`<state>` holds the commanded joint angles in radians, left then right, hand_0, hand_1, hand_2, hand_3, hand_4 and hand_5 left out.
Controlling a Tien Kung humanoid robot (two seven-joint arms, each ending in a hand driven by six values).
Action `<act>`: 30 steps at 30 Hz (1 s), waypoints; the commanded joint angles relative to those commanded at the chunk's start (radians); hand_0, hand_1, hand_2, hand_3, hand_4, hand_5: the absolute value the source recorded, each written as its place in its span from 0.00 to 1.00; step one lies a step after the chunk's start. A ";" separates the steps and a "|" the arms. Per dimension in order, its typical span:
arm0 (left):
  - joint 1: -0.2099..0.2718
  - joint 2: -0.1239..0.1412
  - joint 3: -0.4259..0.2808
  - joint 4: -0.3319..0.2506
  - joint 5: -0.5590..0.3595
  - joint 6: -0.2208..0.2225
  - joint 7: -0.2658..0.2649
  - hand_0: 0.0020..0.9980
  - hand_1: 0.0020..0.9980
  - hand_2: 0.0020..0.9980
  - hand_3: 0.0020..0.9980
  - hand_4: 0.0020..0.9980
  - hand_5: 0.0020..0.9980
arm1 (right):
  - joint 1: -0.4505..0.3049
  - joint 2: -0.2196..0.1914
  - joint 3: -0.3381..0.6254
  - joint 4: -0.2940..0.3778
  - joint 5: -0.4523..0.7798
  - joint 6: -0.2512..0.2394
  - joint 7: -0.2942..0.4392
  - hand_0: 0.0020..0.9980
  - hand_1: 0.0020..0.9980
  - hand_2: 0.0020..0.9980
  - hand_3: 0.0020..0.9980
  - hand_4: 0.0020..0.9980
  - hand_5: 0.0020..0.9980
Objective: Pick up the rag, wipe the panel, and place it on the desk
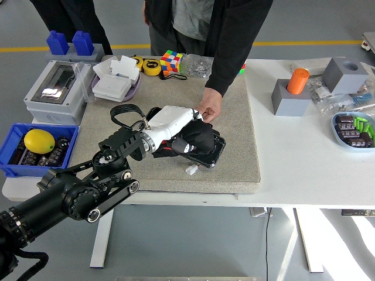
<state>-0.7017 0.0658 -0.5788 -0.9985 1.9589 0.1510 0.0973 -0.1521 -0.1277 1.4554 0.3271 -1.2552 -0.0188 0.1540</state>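
1. Head view, robot: the left hand (176, 121), white-shelled on a black arm entering from the lower left, lies over the black panel (206, 153); its fingers are clenched on the black rag (198, 139), which is pressed flat against the panel's top face.
2. Head view, panel: it rests at a slant on the grey mat (176, 126), mostly covered by hand and rag, with its right end and lower edge showing; a small white connector (191, 170) lies on the mat just beside its lower edge.
3. Head view, person: standing at the far side of the white counter (304, 158), with one hand (209, 109) touching the panel's far edge, just beside the robot's hand.
4. Head view, right arm: outside the frame.
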 joint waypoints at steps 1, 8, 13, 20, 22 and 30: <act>0.000 -0.004 0.006 -0.001 0.001 0.000 0.000 0.24 0.29 0.41 0.56 0.74 0.00 | -0.001 0.000 -0.001 0.000 0.000 0.000 0.000 0.59 0.61 0.56 0.55 0.94 0.38; -0.003 -0.027 0.038 -0.013 -0.011 0.006 -0.005 0.24 0.29 0.41 0.56 0.74 0.00 | -0.003 -0.003 -0.006 -0.001 0.000 0.000 0.000 0.59 0.61 0.56 0.55 0.94 0.38; -0.010 -0.037 0.043 -0.014 -0.012 0.008 -0.007 0.24 0.29 0.41 0.56 0.74 0.00 | -0.004 -0.003 -0.007 -0.001 0.001 0.000 0.000 0.59 0.61 0.56 0.55 0.95 0.38; -0.017 -0.026 -0.005 0.042 0.008 0.010 -0.011 0.24 0.29 0.41 0.56 0.74 0.00 | -0.005 -0.003 0.001 -0.002 -0.003 0.000 0.000 0.59 0.61 0.56 0.55 0.95 0.38; -0.018 -0.020 -0.028 0.056 0.018 0.009 -0.012 0.24 0.29 0.41 0.56 0.74 0.00 | -0.006 -0.003 0.002 -0.002 -0.004 0.000 0.000 0.59 0.61 0.56 0.55 0.95 0.38; -0.020 0.013 -0.129 0.089 0.052 0.013 -0.017 0.24 0.29 0.41 0.56 0.74 0.00 | -0.004 0.000 0.006 -0.001 -0.006 0.000 0.000 0.59 0.61 0.56 0.55 0.95 0.38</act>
<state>-0.7220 0.0787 -0.7075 -0.9096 2.0108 0.1641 0.0804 -0.1563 -0.1281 1.4615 0.3266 -1.2609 -0.0187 0.1538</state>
